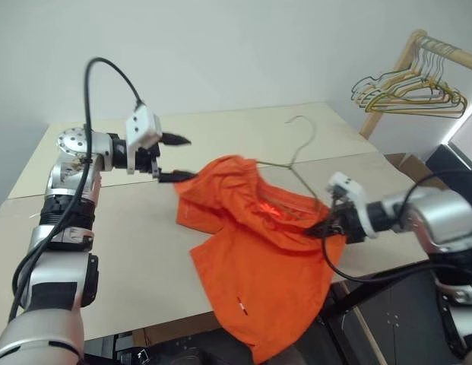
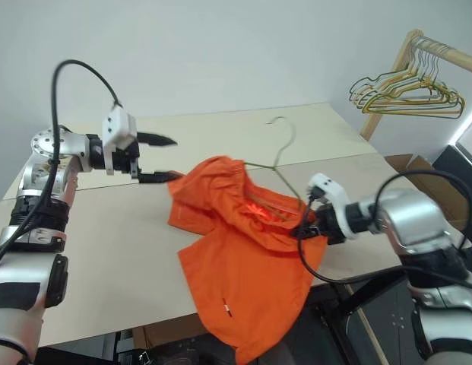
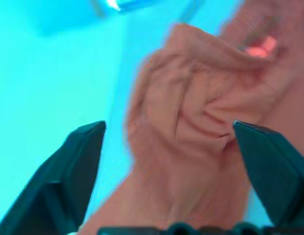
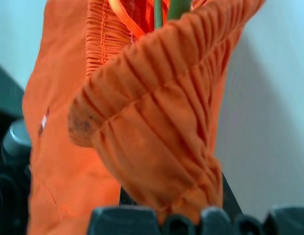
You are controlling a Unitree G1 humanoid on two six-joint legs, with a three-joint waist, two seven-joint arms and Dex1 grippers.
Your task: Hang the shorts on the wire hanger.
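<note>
The shorts [image 1: 258, 251] are soft matt orange cloth, the elastic waistband puckered into fine ribs where the right jaws pinch it. The wire hanger [image 1: 300, 156] is thin dull metal. Beneath both jaws, the counter [image 1: 129, 251] looks smooth, pale and matt, like board.

**Shorts above the table's near right edge**

I'm seeing the shorts [image 1: 258, 258] held up by the right gripper, hanging above the table's front edge. The wire hanger [image 1: 296, 156] is sticking out behind them. Spare hangers [image 1: 410, 91] are hanging on a rack [image 1: 391, 76] far right.
</note>
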